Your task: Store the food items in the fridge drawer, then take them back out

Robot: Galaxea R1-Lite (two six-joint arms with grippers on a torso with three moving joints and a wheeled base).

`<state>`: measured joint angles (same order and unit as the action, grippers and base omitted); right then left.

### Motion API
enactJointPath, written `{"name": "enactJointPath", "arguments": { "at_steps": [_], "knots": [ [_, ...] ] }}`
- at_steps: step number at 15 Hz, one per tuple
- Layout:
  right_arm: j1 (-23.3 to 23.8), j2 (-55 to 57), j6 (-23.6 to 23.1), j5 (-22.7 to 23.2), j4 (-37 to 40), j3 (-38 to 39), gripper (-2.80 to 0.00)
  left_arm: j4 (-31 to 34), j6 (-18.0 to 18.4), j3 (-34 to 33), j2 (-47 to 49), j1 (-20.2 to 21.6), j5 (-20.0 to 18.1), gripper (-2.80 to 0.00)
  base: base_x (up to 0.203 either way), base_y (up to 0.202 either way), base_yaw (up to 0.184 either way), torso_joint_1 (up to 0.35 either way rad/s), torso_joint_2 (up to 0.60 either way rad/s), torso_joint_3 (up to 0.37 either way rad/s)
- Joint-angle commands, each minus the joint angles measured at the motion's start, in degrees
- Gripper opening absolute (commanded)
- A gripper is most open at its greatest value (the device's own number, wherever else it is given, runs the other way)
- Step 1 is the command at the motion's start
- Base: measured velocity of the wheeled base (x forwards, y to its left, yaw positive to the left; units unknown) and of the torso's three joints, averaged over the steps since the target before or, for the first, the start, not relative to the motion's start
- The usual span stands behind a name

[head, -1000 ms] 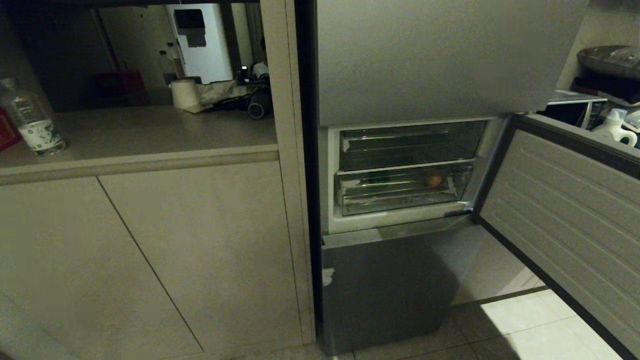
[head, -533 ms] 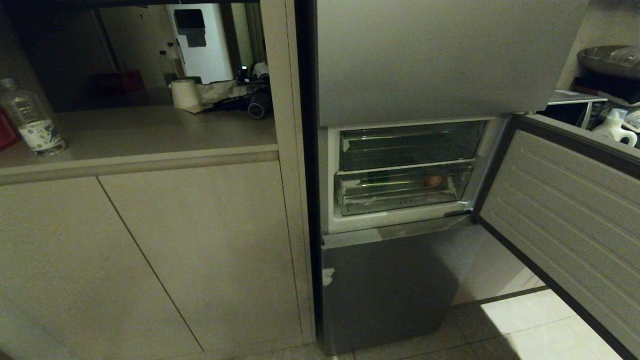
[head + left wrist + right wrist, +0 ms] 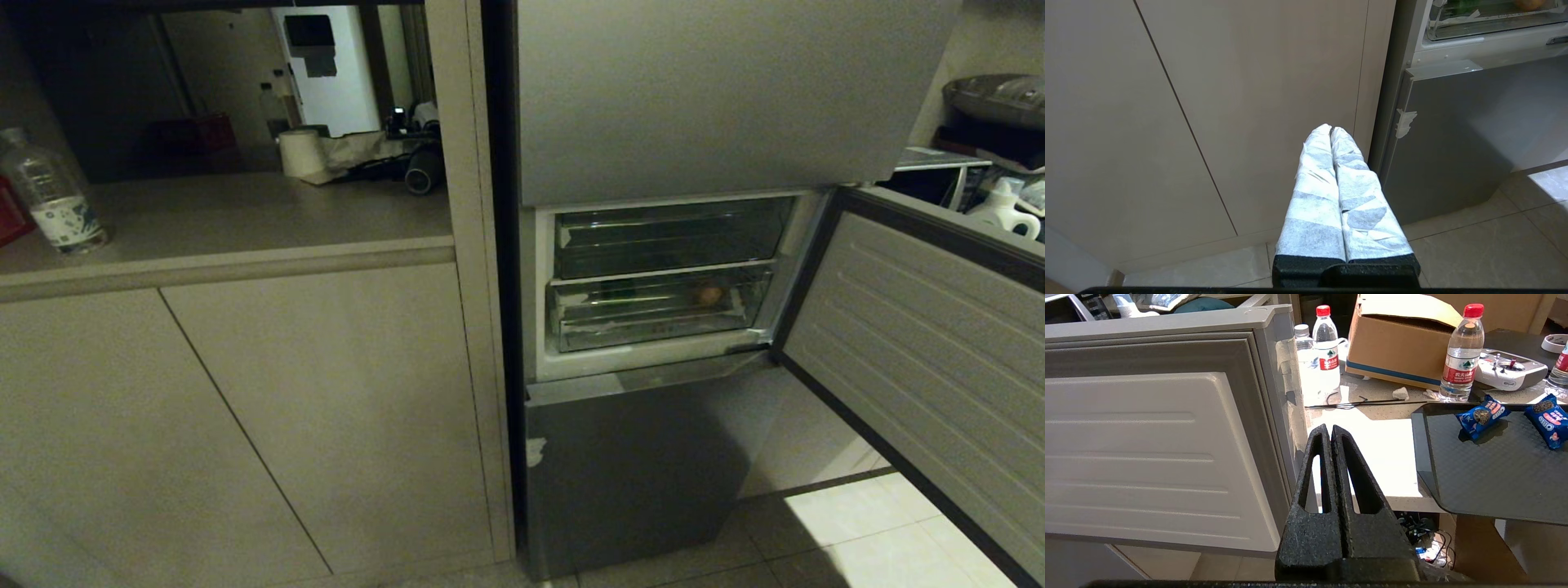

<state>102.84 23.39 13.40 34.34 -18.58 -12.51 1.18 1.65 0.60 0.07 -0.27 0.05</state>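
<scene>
The grey steel fridge stands with its middle door swung open to the right. Below a shallower clear tray [image 3: 669, 237], the fridge drawer [image 3: 653, 331] sits pushed in. Through its clear front I see the round orange-brown food item [image 3: 709, 294] at the right and a dim green one [image 3: 624, 287] at the left. The left wrist view catches the drawer [image 3: 1474, 32] and the orange item [image 3: 1529, 3]. My left gripper [image 3: 1330, 128], wrapped in white tape, is shut and empty, low before the cabinet. My right gripper [image 3: 1329, 428] is shut and empty beside the open door's edge. Neither shows in the head view.
The open fridge door [image 3: 922, 343] juts out on the right. A water bottle [image 3: 51, 196] and a paper roll [image 3: 302, 153] stand on the counter above beige cabinet doors [image 3: 245, 408]. Beyond the door, a table holds a black tray [image 3: 1494, 465], blue snack packets [image 3: 1481, 416], bottles [image 3: 1461, 351] and a cardboard box [image 3: 1400, 339].
A figure in the far room behind the counter has slipped out of sight. The fridge, the drawer and the food in it look the same.
</scene>
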Motion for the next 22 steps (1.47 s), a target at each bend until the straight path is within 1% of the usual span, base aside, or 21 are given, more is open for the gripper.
{"name": "enactJointPath", "arguments": {
  "at_steps": [1, 2, 3, 4, 7, 8, 11, 13, 15, 17, 18, 19, 22],
  "knots": [
    [-6.69, 23.42, -15.09, -24.8, 3.04, 0.95, -2.8, 0.05, 0.02, 0.02, 0.04, -0.05, 0.04, -2.8, 0.0, 0.0, 0.0, 0.0, 0.0, 0.0],
    [-6.96, 21.51, -17.94, -24.08, 3.66, 3.54, -2.8, 0.05, 0.02, -0.05, 0.04, -0.08, 0.04, -2.8, 0.0, 0.0, 0.0, 0.0, 0.0, 0.0],
    [-7.11, 21.2, -18.74, -23.77, 3.78, 3.97, -2.8, 0.05, 0.02, -0.03, 0.02, -0.06, 0.04, -2.8, 0.0, 0.0, 0.0, 0.0, 0.0, 0.0],
    [-7.17, 22.6, -18.85, -23.66, 3.59, 3.39, -2.8, -0.04, 0.02, 0.02, 0.01, 0.0, 0.04, -2.8, 0.0, 0.0, 0.0, 0.0, 0.0, 0.0],
    [-7.77, 31.55, -18.29, -23.71, 0.63, 0.26, -2.8, 0.05, 0.02, 0.02, 0.07, -0.02, 0.02, -2.8, 0.0, 0.0, 0.0, 0.0, 0.0, 0.0],
    [-7.91, 32.25, -17.43, -23.78, -0.6, -0.22, -2.8, 0.02, 0.02, -0.02, 0.08, 0.0, 0.04, -2.8, 0.0, 0.0, 0.0, 0.0, 0.0, 0.0],
    [-7.98, 33.52, -17.24, -23.8, -0.68, -0.57, -2.8, 0.05, 0.02, 0.02, 0.01, 0.0, 0.04, -2.8, 0.0, 0.0, 0.0, 0.0, 0.0, 0.0],
    [-8.4, 36.78, -17.04, -23.79, -0.74, -1.02, -2.8, 0.05, 0.02, -0.05, 0.05, -0.04, 0.04, -2.8, 0.0, 0.0, 0.0, 0.0, 0.0, 0.0],
    [-13.13, 41.1, -15.91, -23.86, -0.77, -1.95, -2.8, 0.05, 0.02, 0.02, 0.09, 0.0, 0.04, -2.8, 0.0, 0.0, 0.0, 0.0, 0.0, 0.0],
    [-19.8, 45.26, -11.97, -25.12, -1.72, -4.41, -2.8, 0.03, 0.02, -0.07, 0.03, -0.01, 0.04, -2.8, 0.0, 0.0, 0.0, 0.0, 0.0, 0.0],
    [-22.11, 47.25, -8.77, -27.94, -2.85, -6.84, -2.8, 0.05, 0.02, 0.02, 0.09, 0.0, 0.04, -2.8, 0.0, 0.0, 0.0, 0.0, 0.0, 0.0],
    [-22.94, 48.61, -6.98, -30.25, -4.18, -8.74, -2.8, 0.03, 0.02, 0.02, 0.01, 0.0, 0.04, -2.8, 0.0, 0.0, 0.0, 0.0, 0.0, 0.0],
    [-23.35, 53.35, -6.04, -31.06, -7.2, -15.15, -2.8, -0.02, 0.02, 0.0, 0.01, 0.0, 0.04, -2.8, 0.0, 0.0, 0.0, 0.0, 0.0, 0.0]
  ]
}}
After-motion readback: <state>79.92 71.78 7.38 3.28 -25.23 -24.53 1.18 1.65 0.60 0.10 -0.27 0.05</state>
